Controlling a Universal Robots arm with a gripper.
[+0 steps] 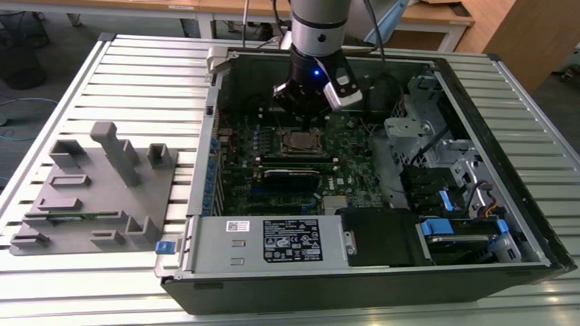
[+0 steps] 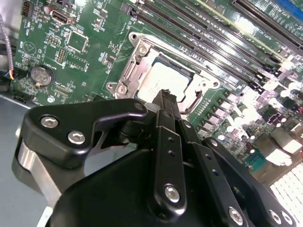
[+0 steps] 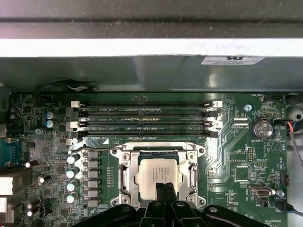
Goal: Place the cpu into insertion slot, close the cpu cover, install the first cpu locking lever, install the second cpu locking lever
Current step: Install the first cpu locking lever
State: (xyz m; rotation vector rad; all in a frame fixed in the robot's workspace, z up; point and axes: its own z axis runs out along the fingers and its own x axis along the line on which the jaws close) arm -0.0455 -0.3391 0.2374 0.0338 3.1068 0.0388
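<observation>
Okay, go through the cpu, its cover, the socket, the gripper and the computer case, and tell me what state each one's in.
cpu: seated flat in the insertion slot, silvery top up.
cpu cover: lowered, framing the cpu.
insertion slot: occupied by the cpu.
gripper: shut, holding nothing, tips close to the cpu.
computer case: lying on its side, open on top.

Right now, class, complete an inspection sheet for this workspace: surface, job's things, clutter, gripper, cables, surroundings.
Surface: pale slatted metal table, bearing an open black computer case.
Job's things: pale silvery square cpu sits on the green circuit board, thin silver frame-shaped cpu cover lying flat around it.
Clutter: grey moulded fixture tray at the exterior view's left.
Gripper: black gripper, fingers together, over the cpu.
Cables: black cables inside the case.
Surroundings: wooden desks behind.
</observation>
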